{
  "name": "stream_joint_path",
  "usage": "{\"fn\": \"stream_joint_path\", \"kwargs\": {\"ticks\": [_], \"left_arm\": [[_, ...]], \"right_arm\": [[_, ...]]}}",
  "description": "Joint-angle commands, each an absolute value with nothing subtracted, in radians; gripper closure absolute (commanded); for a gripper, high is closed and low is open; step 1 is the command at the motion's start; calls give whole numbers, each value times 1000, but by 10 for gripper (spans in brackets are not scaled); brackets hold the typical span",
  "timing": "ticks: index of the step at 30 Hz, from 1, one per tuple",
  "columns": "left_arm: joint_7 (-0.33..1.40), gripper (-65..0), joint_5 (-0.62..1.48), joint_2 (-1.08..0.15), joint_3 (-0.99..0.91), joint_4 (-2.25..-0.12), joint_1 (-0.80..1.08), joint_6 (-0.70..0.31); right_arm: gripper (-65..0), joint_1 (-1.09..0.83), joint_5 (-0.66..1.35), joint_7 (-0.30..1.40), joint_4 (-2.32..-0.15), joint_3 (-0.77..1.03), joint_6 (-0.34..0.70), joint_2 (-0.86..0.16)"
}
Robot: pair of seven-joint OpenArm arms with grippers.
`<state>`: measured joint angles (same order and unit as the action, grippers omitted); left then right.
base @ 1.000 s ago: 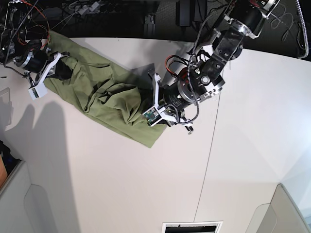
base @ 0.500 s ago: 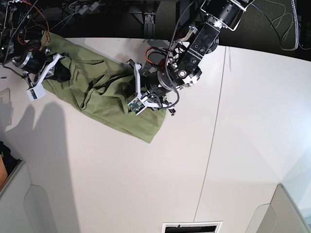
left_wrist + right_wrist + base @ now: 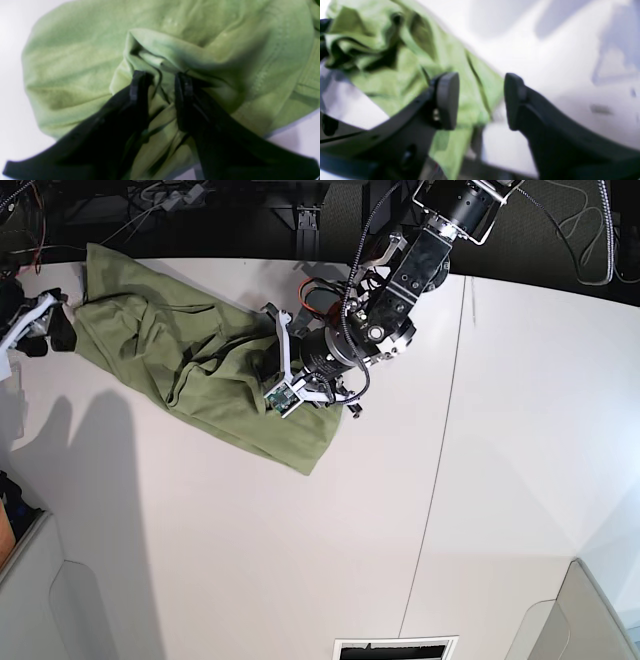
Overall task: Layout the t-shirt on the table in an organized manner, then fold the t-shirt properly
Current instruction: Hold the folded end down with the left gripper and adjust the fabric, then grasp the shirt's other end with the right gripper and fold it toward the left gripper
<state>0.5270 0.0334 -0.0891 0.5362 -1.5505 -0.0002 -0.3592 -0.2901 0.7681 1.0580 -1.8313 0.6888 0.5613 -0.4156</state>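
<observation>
The olive-green t-shirt (image 3: 200, 370) lies crumpled across the back left of the white table (image 3: 300, 560). My left gripper (image 3: 272, 375) rests on the shirt's right half. In the left wrist view it (image 3: 160, 76) is shut on a raised fold of the t-shirt (image 3: 75, 62), with cloth bunched between the black fingers. My right gripper (image 3: 50, 325) hangs at the table's far left, just off the shirt's left edge. The right wrist view shows it (image 3: 481, 100) open with nothing between its pads, and the t-shirt (image 3: 395, 62) lying behind it.
A thin dark seam (image 3: 440, 450) runs down the table right of the shirt. Cables and dark gear (image 3: 200, 200) line the back edge. A slotted vent (image 3: 395, 648) sits at the front edge, and grey bins stand at the front left (image 3: 30, 580) and front right (image 3: 590, 610).
My right gripper has opened, let go of the shirt's left end and drawn back leftward. The left arm first moved left over the shirt, bunching the cloth, and now holds still.
</observation>
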Motion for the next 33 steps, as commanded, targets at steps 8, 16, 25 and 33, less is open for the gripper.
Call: {"fn": "stream_joint_path", "kwargs": {"ticks": [8,16,25,33], "left_arm": [[543,-189,33,-86,535,-1562,-11,-371],[551,-189,33,-86,535,-1562,-14,-371],[555,-189,33,-86,535,-1562,-11,-371],[558,-189,41,-86,535,-1562,-11,-371]], "right_arm": [[-389,-413,797,990,-1703,707,553,-431],[-389,-386,868,977,-1576,703,559,-367],[-388,-318,927,985,-1571,702,574,-257],[-385,-244,926,992,-1571,669,573,-187]]}}
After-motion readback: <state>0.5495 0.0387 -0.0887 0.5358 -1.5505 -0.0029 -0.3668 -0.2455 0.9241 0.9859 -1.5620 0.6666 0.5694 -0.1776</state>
